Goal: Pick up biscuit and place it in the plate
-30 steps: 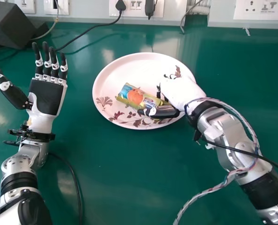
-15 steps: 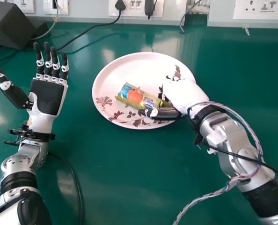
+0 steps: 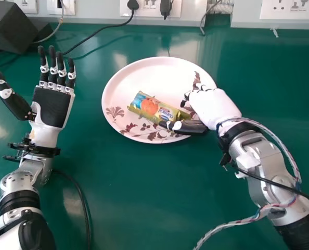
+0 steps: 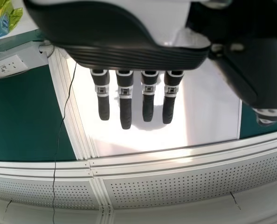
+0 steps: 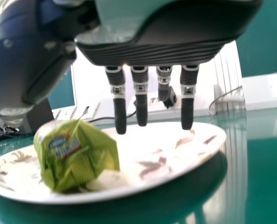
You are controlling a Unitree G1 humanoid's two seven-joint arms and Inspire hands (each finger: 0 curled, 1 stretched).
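The largest thing is the green table (image 3: 133, 203), which runs back to a pale wall strip with sockets (image 3: 294, 7). On it stands the round plate (image 3: 149, 73), pinkish white with brown leaves and flowers around the rim. The right hand (image 3: 215, 108) comes in over the plate's right side, fingers and thumb pointing in toward the middle. In the right wrist view its fingers (image 5: 121, 112) are straight and slightly spread, the thumb well apart from them. The left hand (image 3: 52, 107) lies palm up to the left of the plate, its fingers straight and fanned a little, thumb out to the side. A dark box (image 3: 11, 26) sits at the far left corner, near a black cable (image 3: 100, 32). The biscuit packet (image 3: 148, 105), green and yellow with a blue end, lies aslant on the plate; its near end seems just beside the right thumb, though whether they touch I can't tell.
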